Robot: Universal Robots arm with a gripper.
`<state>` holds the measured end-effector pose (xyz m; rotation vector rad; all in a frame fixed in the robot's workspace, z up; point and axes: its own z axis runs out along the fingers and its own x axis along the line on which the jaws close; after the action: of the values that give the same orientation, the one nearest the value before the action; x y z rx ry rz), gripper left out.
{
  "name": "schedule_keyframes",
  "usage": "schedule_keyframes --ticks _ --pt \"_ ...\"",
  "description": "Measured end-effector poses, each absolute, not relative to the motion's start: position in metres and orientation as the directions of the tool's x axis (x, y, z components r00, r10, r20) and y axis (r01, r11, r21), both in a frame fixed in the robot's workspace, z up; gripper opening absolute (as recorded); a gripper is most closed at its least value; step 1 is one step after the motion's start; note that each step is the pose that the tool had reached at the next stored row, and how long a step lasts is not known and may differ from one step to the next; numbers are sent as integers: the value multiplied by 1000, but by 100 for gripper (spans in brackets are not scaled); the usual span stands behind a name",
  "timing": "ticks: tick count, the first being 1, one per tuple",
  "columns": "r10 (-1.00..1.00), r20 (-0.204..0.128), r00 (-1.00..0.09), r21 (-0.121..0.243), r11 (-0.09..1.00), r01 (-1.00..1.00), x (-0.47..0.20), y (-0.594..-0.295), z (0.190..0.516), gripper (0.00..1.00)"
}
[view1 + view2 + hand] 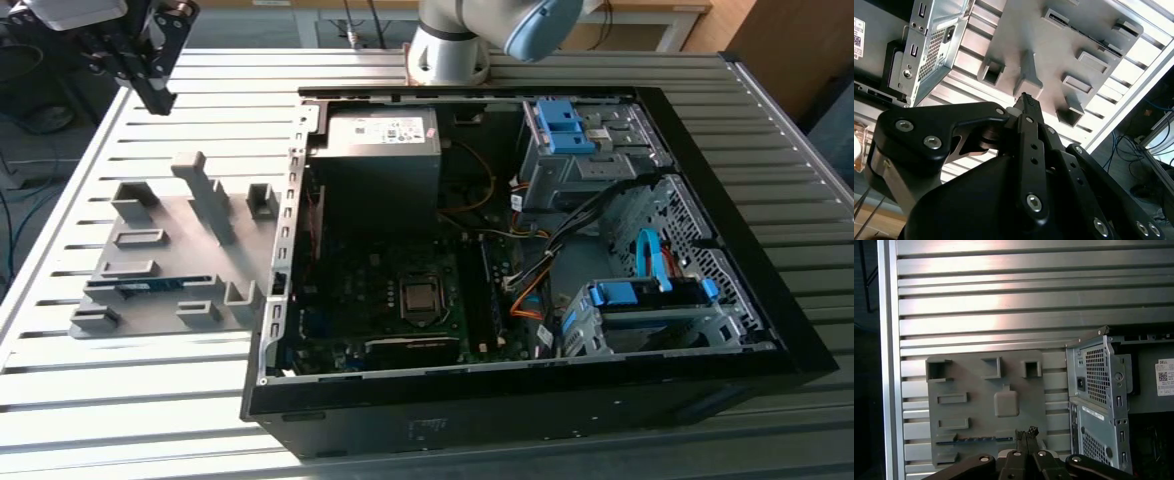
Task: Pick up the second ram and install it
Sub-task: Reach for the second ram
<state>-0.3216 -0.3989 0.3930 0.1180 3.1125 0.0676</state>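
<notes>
Gripper [1027, 432]: closed, empty, above tray [979, 407] | RAM [974, 439]: in tray slot | Risk: closed fingers could strike RAM if descent misaligns.

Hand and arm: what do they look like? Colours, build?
The hand is matte black: flat linkage plates and narrow bars, dotted with silver screw heads and pivot pins. The arm has a silver-grey tube and a light blue joint cap.
</notes>
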Motion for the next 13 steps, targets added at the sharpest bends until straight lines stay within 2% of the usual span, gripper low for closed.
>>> schedule_keyframes --ticks 13 --pt "76 -24 -997 44 996 75 -330 -399 393 11"
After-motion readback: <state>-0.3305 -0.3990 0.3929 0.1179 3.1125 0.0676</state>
